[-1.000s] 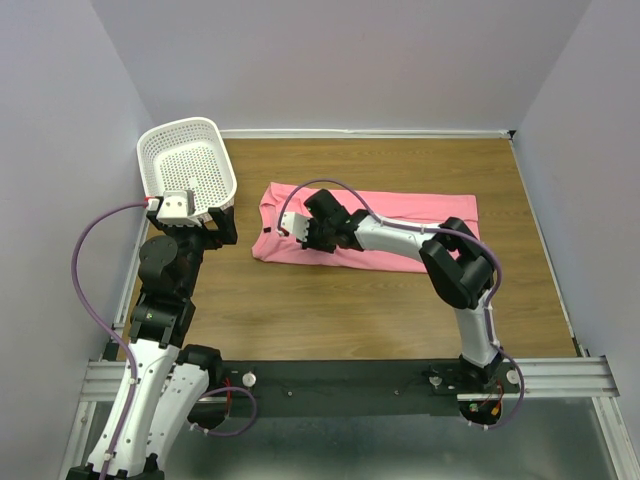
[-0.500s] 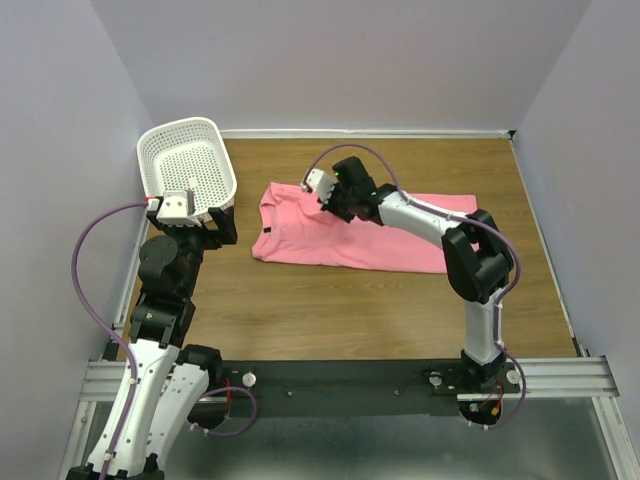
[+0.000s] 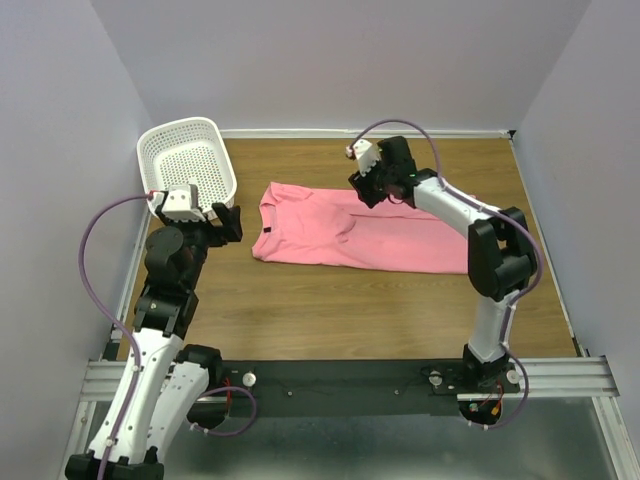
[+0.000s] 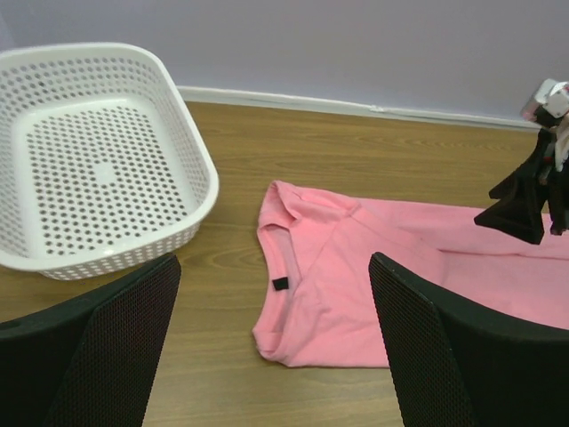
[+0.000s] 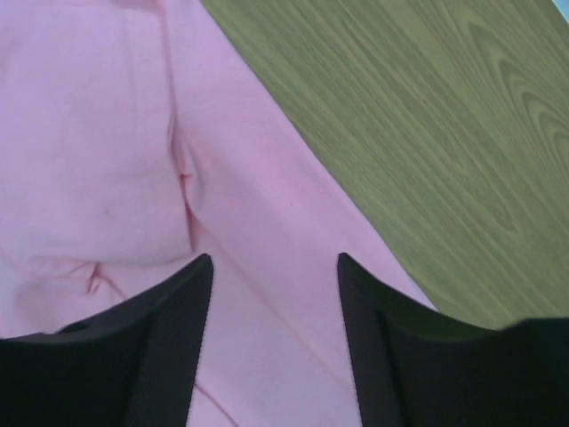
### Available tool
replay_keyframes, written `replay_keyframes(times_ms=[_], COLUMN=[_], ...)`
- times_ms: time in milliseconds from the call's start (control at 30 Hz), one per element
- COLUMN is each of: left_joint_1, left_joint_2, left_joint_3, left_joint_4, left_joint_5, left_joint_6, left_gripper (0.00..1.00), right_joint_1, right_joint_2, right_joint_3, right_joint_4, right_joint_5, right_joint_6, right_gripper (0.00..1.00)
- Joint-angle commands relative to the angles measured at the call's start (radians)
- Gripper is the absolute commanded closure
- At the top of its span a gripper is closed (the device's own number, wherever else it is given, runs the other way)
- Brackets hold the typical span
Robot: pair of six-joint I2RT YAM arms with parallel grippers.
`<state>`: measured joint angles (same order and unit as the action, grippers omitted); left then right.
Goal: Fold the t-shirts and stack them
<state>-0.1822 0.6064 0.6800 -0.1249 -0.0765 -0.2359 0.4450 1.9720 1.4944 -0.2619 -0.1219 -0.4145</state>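
Observation:
The pink t-shirt (image 3: 340,232) lies flat on the wooden table as a long band, its collar end to the left. The left wrist view shows the collar with a small black tag (image 4: 281,284). My right gripper (image 3: 372,191) hovers over the shirt's far edge, open, with nothing between its fingers. The right wrist view shows pink cloth (image 5: 116,151) and bare wood under the right gripper (image 5: 274,258). My left gripper (image 3: 224,222) stands open just left of the collar, apart from the shirt. Through the left gripper (image 4: 274,260) I see the collar corner ahead.
A white perforated basket (image 3: 185,126) stands empty at the back left, its rim (image 4: 189,133) close to my left gripper. Grey walls close the table at the back and on both sides. Bare wood (image 3: 330,300) lies in front of the shirt.
My right gripper rose from the shirt's left part, moved back and right to its far edge and opened, letting go of the cloth. The shirt settled flatter. The left gripper shifted slightly.

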Motion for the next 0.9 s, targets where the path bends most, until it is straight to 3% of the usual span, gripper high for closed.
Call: replay_keyframes(times_ms=[0,67,167,400,600,667,767,867], left_joint_1=[0.006,0.004,-0.006,-0.169,-0.175,-0.175,-0.175,-0.175], left_joint_2=[0.075,0.142,0.242,0.453,0.736,0.812,0.840,0.753], left_joint_3=[-0.031,-0.136,-0.308,-0.333,-0.240,-0.194,-0.140,-0.137], left_joint_4=[0.013,0.065,0.163,0.163,0.165,0.180,0.168,0.153], left_joint_5=[0.186,0.333,0.426,0.124,0.043,0.050,0.066,0.070], left_joint_6=[-0.269,-0.420,-0.618,-0.865,-0.917,-0.886,-0.781,-0.686], left_gripper=[0.11,0.19,0.29,0.27,0.29,0.37,0.39,0.35], right_joint_1=[-0.096,-0.165,-0.199,-0.200,-0.200,-0.200,-0.195,-0.174], right_joint_2=[-0.137,-0.159,-0.165,-0.153,-0.136,-0.128,-0.081,0.056], right_joint_3=[-0.066,-0.097,-0.112,-0.120,-0.122,-0.120,-0.061,0.051], right_joint_4=[0.007,-0.003,-0.042,-0.051,-0.053,-0.051,-0.053,-0.069], right_joint_5=[-0.347,-0.503,-0.591,-0.642,-0.659,-0.668,-0.702,-0.710], right_joint_6=[0.019,0.029,0.005,0.040,0.049,0.049,0.071,0.124], right_gripper=[0.32,0.27,0.27,0.27,0.27,0.26,0.26,0.26])
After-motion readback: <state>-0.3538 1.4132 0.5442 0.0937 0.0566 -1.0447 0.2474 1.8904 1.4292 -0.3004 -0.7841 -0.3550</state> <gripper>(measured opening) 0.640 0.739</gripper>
